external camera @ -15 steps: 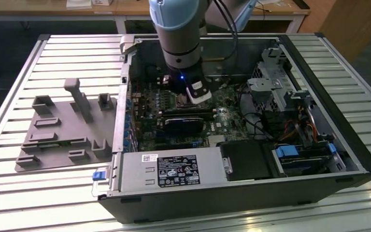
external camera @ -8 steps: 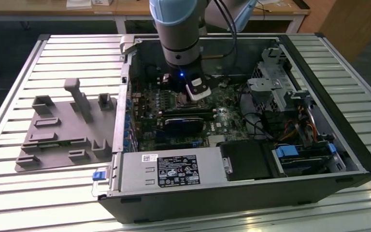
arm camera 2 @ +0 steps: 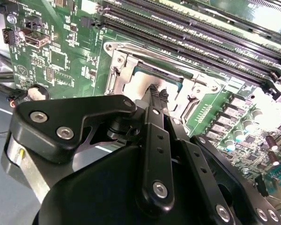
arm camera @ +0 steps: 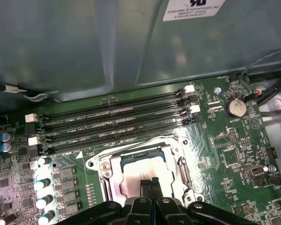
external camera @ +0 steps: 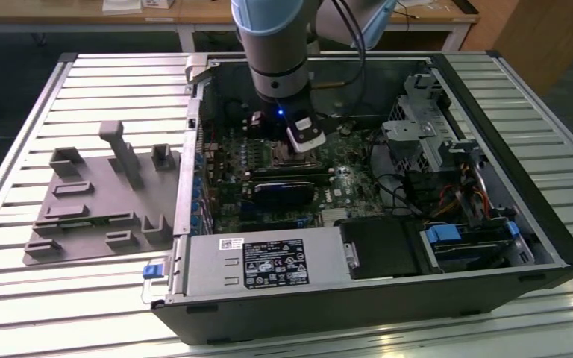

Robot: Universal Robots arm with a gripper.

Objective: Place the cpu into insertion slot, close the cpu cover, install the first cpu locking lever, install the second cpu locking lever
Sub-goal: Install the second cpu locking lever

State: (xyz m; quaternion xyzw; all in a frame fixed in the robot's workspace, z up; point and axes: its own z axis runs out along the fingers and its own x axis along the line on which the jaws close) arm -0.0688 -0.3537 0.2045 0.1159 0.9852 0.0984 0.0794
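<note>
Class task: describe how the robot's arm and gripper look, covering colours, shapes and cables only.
The arm is a grey cylinder with a pale blue joint cap and a small blue light; a dark cable runs beside it. The gripper is black, with bolted linkage bars and silver screws.

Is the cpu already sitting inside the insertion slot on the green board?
Yes, in the first wrist view the silver-grey cpu lies inside the insertion slot, with the pincer directly at it.

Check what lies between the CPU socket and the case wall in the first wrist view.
Four long memory slots run side by side across the green board between the insertion slot and the grey case wall; the gripper sits over the socket.
</note>
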